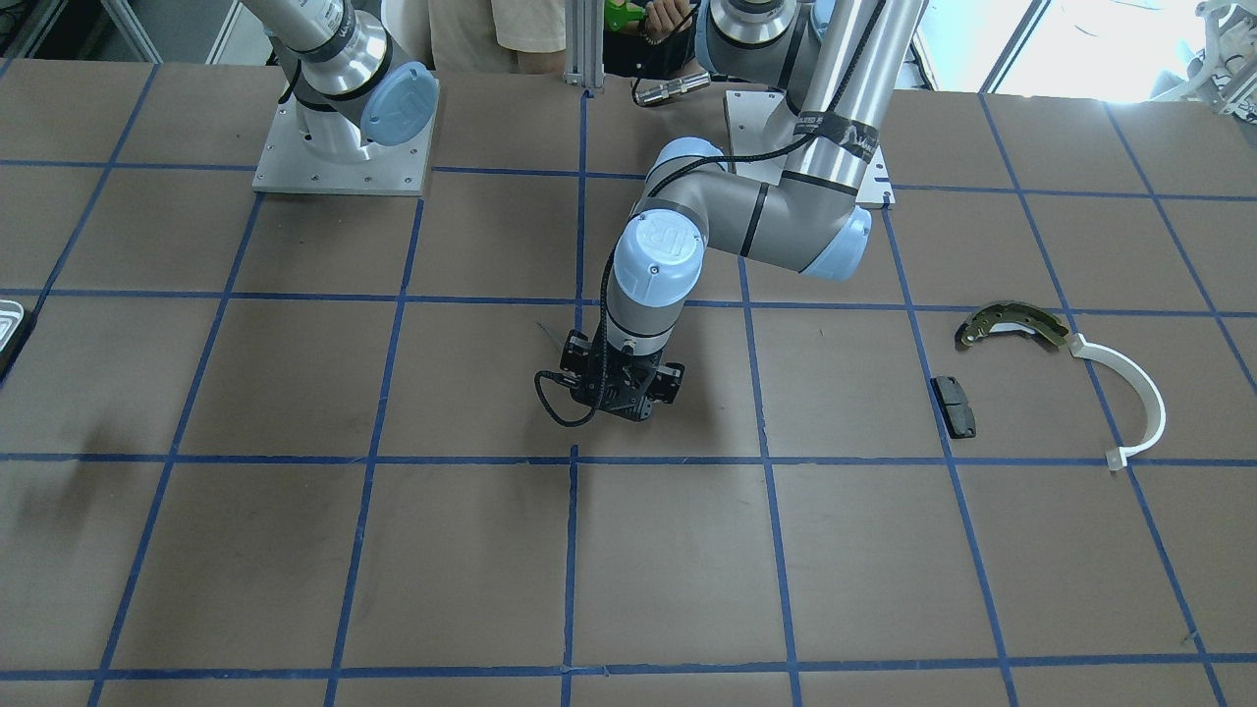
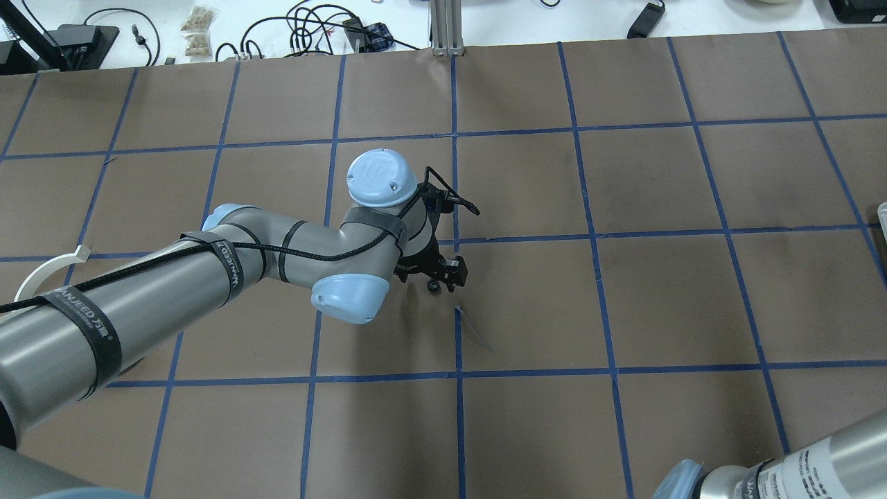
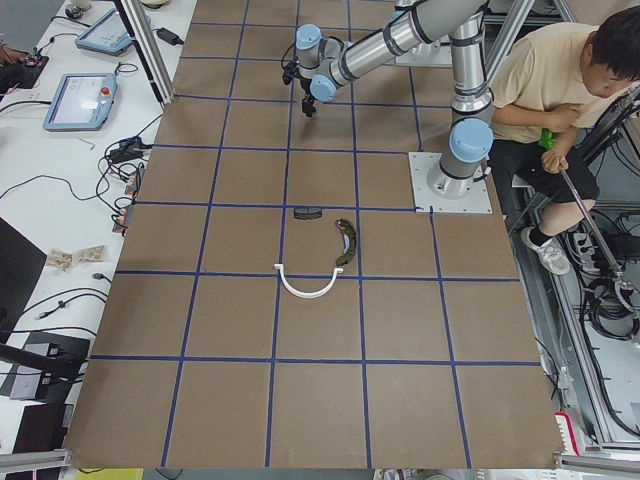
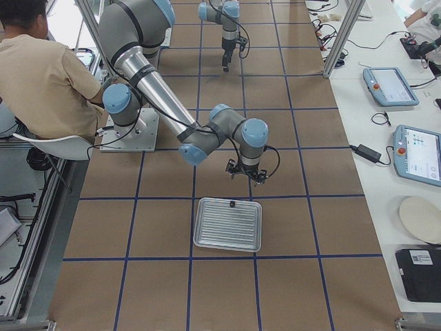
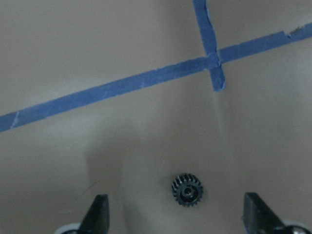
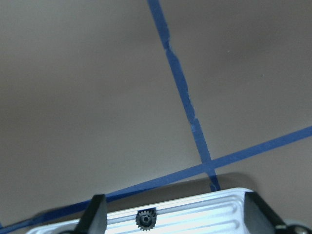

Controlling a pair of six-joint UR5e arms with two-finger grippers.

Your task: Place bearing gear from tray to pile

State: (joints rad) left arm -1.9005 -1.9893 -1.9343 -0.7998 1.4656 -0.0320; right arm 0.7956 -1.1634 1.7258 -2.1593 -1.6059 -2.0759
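Observation:
A small black bearing gear (image 5: 187, 190) lies on the brown table, between the spread fingers of my open left gripper (image 5: 176, 202), which hangs over the table's middle (image 1: 624, 393) (image 2: 443, 272). A second black gear (image 6: 146, 219) (image 4: 233, 203) lies in the silvery ribbed tray (image 4: 227, 227) at its far rim. My open, empty right gripper (image 6: 174, 200) (image 4: 246, 174) hovers just beyond that rim. The pile lies well off to the left arm's side: an olive-gold brake shoe (image 1: 1011, 324), a white plastic arc (image 1: 1139, 393) and a black pad (image 1: 954, 406).
The table is brown with a blue tape grid. The arm bases (image 1: 344, 147) stand at the robot's edge. A seated person (image 4: 41, 76) is beside the robot. Tablets and cables (image 4: 396, 86) lie on a white side bench.

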